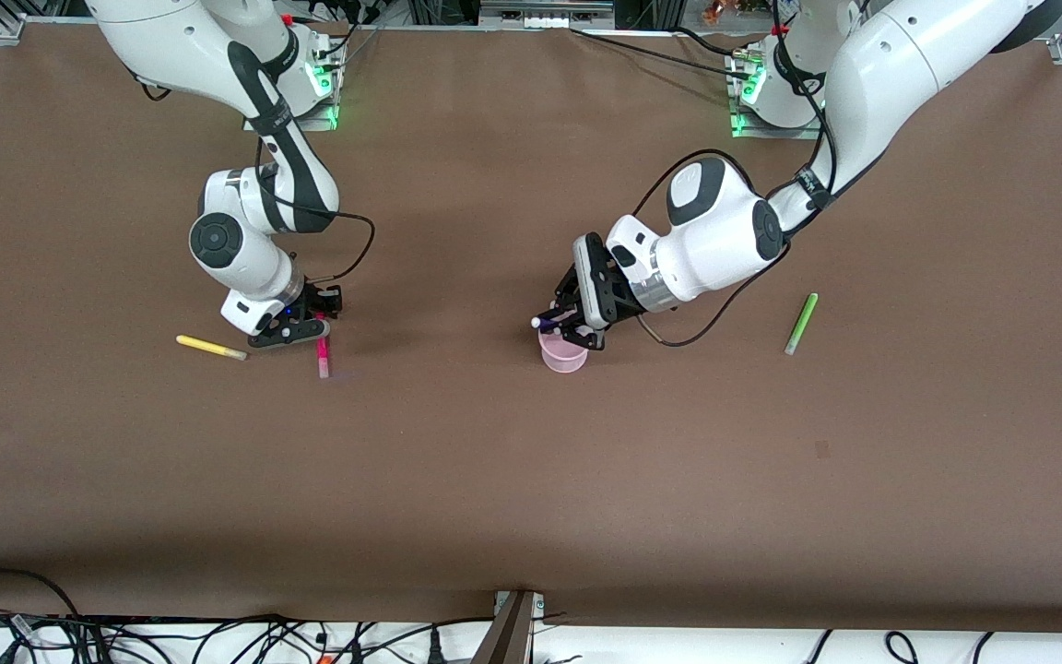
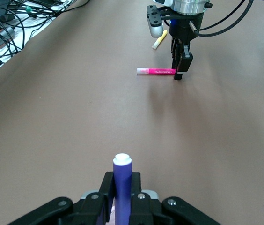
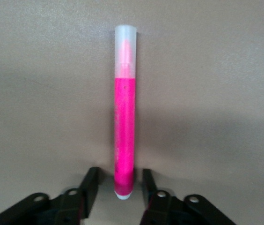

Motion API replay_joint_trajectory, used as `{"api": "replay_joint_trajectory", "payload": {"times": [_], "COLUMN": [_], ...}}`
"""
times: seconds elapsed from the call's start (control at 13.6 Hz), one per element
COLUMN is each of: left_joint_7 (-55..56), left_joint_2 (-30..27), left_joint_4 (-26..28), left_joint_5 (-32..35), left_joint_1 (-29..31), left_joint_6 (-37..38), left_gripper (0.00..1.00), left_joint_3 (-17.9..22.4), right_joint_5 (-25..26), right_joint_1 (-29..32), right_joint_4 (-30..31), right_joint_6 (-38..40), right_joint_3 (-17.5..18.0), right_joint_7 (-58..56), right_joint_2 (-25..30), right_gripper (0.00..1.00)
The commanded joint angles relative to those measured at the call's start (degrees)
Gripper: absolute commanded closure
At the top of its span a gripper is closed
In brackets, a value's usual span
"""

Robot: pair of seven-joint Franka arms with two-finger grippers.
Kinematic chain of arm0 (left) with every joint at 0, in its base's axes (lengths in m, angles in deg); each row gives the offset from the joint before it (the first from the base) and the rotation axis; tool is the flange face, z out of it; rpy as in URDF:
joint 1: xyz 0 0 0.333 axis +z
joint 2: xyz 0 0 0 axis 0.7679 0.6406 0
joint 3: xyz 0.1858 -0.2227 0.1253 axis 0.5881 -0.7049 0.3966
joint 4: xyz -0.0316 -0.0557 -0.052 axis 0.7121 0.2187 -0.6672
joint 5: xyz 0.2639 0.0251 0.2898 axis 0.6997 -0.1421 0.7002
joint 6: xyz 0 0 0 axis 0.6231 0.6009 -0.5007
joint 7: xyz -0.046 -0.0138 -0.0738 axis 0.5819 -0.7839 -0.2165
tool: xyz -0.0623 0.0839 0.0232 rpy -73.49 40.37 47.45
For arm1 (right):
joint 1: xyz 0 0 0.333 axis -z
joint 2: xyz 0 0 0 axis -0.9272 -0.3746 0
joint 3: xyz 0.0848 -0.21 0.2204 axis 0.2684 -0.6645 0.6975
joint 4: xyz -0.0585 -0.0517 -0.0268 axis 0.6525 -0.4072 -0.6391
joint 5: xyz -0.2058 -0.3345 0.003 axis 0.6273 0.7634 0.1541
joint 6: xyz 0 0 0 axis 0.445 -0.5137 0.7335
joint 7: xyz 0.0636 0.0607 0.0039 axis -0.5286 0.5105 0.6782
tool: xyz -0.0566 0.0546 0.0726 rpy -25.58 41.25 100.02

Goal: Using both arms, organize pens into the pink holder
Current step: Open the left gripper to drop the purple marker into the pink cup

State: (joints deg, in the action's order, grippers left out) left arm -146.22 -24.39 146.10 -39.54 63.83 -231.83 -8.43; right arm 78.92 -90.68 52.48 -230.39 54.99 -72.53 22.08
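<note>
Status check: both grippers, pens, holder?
Left gripper shut on purple pen over pink holder. Right gripper open, straddling magenta pen on table. Yellow pen, green pen loose. Nothing blocking.

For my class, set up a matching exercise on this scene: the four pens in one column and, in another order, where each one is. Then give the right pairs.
Things:
1. purple pen
2. pink pen
3. yellow pen
4. green pen

Places:
A. lying alone toward the left arm's end of the table
B. held in the left gripper over the pink holder
C. on the table between the right gripper's fingers
D. on the table beside the right gripper, at the right arm's end

Pairs: 1-B, 2-C, 3-D, 4-A
</note>
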Motion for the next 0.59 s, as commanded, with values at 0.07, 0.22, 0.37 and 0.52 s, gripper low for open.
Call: {"api": "replay_joint_trajectory", "payload": {"times": [0.07, 0.22, 0.37, 0.52], "left_joint_7": [-1.9, -1.9, -1.2, 1.0], "left_joint_2": [0.9, 1.2, 1.0, 0.8], "left_joint_4": [-0.6, -0.5, -0.7, -0.9], "left_joint_5": [-1.4, -1.4, -1.4, -1.6], "left_joint_1": [-0.8, -0.5, 0.3, 0.4], "left_joint_6": [-1.2, -1.2, -0.7, -0.3], "left_gripper": [1.0, 0.61, 0.0, 0.0], "left_joint_3": [-0.5, -0.4, -0.6, -0.7], "right_joint_5": [-1.2, -1.3, -1.3, -1.3], "right_joint_1": [0.0, 0.0, 0.0, 0.0], "right_joint_4": [0.7, 0.7, 0.7, 0.5], "right_joint_6": [-1.0, -0.8, -0.7, 0.8], "right_joint_3": [0.2, 0.3, 0.3, 0.4], "right_joint_7": [-0.6, -0.4, -0.4, 0.1], "right_joint_2": [0.1, 0.2, 0.2, 0.8], "right_gripper": [0.76, 0.9, 1.0, 1.0]}}
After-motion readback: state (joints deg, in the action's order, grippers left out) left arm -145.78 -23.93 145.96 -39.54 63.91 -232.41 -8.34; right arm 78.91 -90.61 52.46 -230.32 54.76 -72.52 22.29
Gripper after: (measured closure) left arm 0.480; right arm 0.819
